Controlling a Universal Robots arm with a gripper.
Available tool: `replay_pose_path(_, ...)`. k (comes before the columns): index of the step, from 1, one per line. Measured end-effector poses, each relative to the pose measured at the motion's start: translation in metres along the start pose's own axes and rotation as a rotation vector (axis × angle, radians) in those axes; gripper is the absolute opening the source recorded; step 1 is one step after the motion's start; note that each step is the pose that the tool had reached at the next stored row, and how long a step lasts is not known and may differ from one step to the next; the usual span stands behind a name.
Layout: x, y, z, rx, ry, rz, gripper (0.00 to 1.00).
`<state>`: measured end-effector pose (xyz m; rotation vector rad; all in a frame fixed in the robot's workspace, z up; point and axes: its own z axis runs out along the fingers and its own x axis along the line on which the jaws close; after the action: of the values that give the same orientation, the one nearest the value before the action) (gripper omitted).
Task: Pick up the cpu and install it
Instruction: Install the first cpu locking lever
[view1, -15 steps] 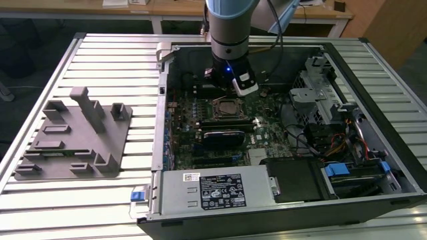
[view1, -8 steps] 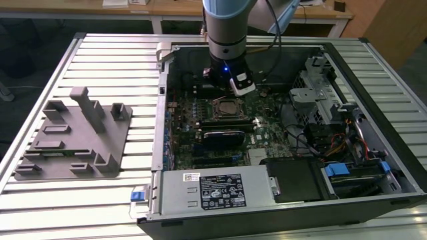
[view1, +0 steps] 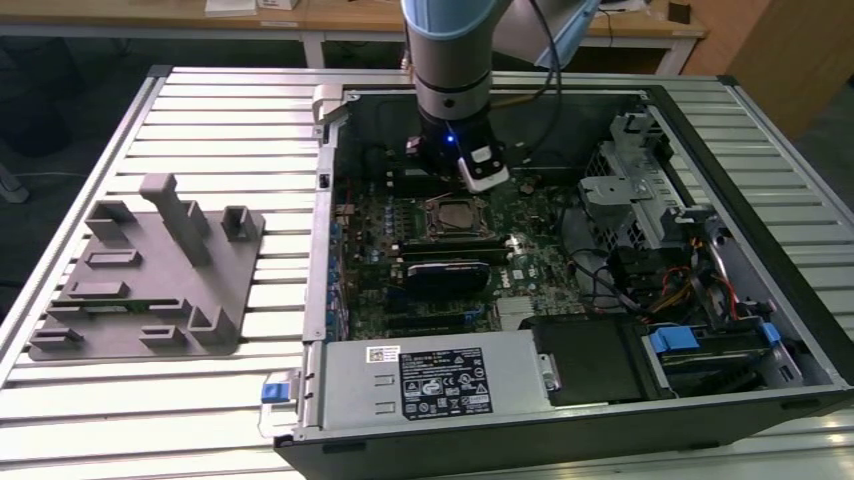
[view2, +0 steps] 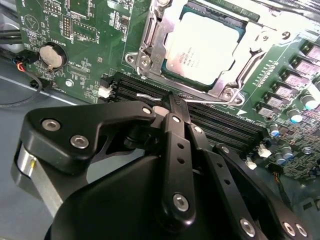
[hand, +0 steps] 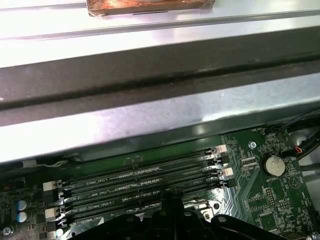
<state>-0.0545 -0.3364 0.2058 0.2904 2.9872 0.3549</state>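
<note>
The cpu, a flat square chip with a shiny silver top, lies in the motherboard socket with the metal socket frame around its edges. In the exterior view the cpu sits mid-board inside the open computer case. My gripper hovers just beside the socket, over the memory slots, its black fingers pressed together with nothing between them. A thin wire lever runs along the socket edge right at the fingertips. In the first wrist view the gripper points at the memory slots.
A grey plastic tray with upright posts stands on the slatted table, at the exterior view's left. The case holds a power supply, a drive cage and cables. A coin battery sits near the case wall.
</note>
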Motion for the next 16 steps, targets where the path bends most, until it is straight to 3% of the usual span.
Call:
replay_pose_path(5, 0.0024, 0.0006, 0.0004, -0.0001, -0.0012, 0.000, 0.11)
replay_pose_path(16, 0.0028, -0.0001, 0.0034, 0.0006, -0.0159, 0.023, 0.11)
